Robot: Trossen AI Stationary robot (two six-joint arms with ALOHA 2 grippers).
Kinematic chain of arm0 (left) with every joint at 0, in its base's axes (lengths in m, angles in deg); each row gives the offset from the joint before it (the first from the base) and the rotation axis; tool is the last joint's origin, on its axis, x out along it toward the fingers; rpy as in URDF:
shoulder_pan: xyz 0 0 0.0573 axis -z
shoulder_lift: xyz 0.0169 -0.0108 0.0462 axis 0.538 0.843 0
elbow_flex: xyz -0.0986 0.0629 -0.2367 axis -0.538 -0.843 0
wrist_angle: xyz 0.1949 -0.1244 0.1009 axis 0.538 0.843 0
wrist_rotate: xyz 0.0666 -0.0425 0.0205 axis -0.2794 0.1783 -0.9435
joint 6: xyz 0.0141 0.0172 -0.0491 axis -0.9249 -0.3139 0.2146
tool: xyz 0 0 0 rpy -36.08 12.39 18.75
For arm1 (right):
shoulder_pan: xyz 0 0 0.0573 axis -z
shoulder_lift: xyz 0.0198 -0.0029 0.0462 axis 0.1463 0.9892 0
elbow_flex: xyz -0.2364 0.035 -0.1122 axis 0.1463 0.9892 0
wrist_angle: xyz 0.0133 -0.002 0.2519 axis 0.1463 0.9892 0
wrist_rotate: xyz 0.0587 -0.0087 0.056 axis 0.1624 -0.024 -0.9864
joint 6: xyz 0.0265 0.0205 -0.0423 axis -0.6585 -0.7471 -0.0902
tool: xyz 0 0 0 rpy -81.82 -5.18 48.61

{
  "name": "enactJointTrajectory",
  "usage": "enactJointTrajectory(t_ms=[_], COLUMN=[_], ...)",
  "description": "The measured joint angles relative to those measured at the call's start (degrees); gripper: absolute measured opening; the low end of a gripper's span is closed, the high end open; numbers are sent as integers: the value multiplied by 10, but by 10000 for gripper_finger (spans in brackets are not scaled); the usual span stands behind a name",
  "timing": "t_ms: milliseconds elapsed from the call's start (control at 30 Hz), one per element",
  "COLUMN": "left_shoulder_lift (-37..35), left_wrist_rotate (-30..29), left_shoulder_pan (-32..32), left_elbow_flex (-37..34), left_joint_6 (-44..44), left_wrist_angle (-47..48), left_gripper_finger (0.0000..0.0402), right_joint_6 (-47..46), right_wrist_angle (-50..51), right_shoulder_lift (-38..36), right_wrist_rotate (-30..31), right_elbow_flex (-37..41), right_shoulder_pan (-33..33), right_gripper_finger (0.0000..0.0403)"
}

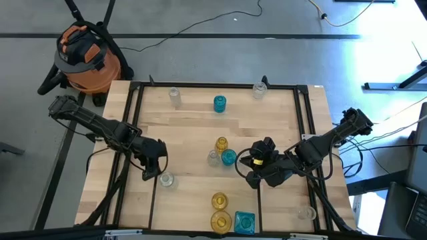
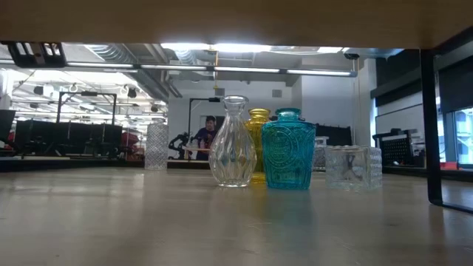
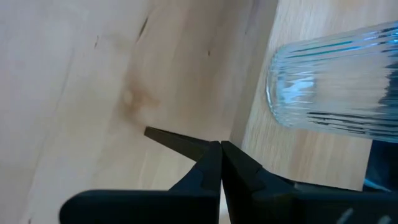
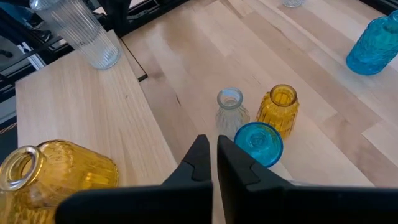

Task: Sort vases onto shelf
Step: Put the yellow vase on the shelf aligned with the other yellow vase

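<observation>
Small glass vases stand upright on their bases on the pale-wood shelf (image 1: 193, 127). A cluster of three, amber (image 1: 221, 144), clear (image 1: 213, 158) and teal (image 1: 229, 158), stands mid-shelf. My left gripper (image 1: 150, 173) is shut and holds nothing. It hovers just left of a clear ribbed vase (image 1: 166, 179), which shows at the upper right of the left wrist view (image 3: 329, 87). My right gripper (image 1: 255, 179) is shut and holds nothing, right of the cluster. Its wrist view (image 4: 211, 146) looks past the shut fingers at the teal vase (image 4: 258, 143).
At the far edge stand a clear vase (image 1: 175, 95), a teal one (image 1: 219, 103) and another clear one (image 1: 259, 89). Near the front are two amber vases (image 1: 219, 200), a square teal one (image 1: 244, 222) and a clear one (image 1: 306, 213). Black frame rails (image 1: 137, 120) border the shelf.
</observation>
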Motion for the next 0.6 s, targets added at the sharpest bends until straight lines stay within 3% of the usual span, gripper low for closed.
enactJointTrajectory(t_ms=[233,433,600], left_shoulder_lift=[0,-7,-34], left_wrist_rotate=[0,-85,-132], left_shoulder_pan=[0,-1,-10], left_elbow_flex=[0,0,0], left_joint_6=[0,0,3], left_wrist_angle=[3,33,38], left_gripper_finger=[0,0,0], right_joint_6=[0,-31,-27], right_wrist_angle=[0,5,20], right_shoulder_lift=[0,0,1], right_wrist_rotate=[0,6,-54], right_elbow_flex=[0,1,2], right_shoulder_pan=[0,19,93], right_gripper_finger=[0,4,59])
